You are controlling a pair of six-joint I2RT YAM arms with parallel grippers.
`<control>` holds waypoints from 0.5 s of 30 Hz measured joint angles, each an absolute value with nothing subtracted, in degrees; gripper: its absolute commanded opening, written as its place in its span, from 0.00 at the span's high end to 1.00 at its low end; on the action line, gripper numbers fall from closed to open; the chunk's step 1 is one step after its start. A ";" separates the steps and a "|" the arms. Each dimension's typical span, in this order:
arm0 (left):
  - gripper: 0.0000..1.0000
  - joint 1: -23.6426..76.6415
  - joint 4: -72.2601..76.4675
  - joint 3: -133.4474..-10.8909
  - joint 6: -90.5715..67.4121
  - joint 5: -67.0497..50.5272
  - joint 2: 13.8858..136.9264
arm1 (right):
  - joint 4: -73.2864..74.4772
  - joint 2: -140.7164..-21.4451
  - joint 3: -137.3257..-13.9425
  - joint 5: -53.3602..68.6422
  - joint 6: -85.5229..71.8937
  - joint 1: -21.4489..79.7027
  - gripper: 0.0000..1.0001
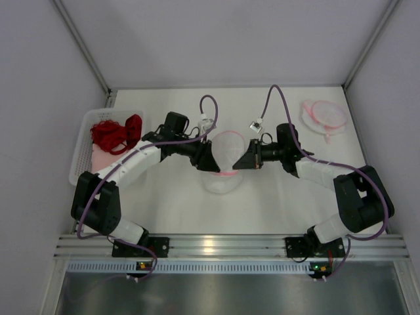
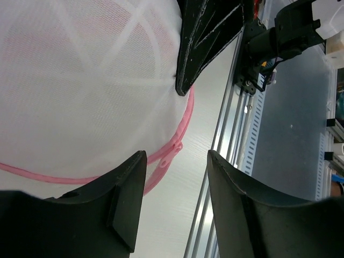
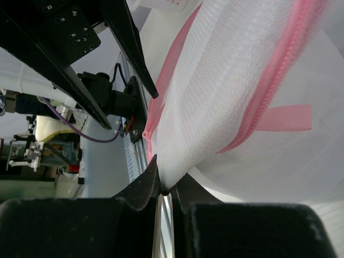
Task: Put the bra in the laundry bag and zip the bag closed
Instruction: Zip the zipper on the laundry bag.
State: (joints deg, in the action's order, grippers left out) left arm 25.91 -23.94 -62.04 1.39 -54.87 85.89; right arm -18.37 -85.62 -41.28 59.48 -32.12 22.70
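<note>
Status for you:
- The right claw (image 3: 165, 180) is pinched shut on a fold of white mesh at the edge of the laundry bag (image 1: 226, 147).
- The left claw (image 2: 176, 161) is spread open and grips nothing. Its fingers sit well above the worktop, just beside the bag's pink zip (image 2: 177, 142), one on each side of the zip's outer loop.
- The bag stands domed at mid-worktop (image 1: 275, 197), between the two claws, which face each other across it. In your right wrist view the zip runs along the lifted fold.
- The bra (image 1: 117, 133) is red and lies in the white basket (image 1: 80, 147) at the far left, well apart from the bag.
- A second mesh bag (image 1: 323, 115) lies flat at the far right.
</note>
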 measured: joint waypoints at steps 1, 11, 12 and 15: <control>0.46 25.91 -24.32 -62.02 1.67 -55.05 85.89 | -18.37 -85.62 -41.30 59.61 -32.14 22.70 1.00; 0.46 25.91 -25.36 -61.58 2.70 -55.02 87.02 | -18.48 -85.67 -42.15 60.18 -32.80 22.72 1.00; 0.46 25.91 -25.43 -61.54 2.70 -55.02 87.33 | -18.50 -85.67 -42.15 60.27 -32.86 22.72 1.00; 0.46 25.91 -25.58 -61.43 2.66 -55.05 88.05 | -18.50 -85.71 -42.15 60.53 -33.23 22.72 1.00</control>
State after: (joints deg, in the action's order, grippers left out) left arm 25.91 -25.58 -61.43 2.66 -55.05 88.05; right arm -18.50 -85.71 -42.15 60.53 -33.23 22.72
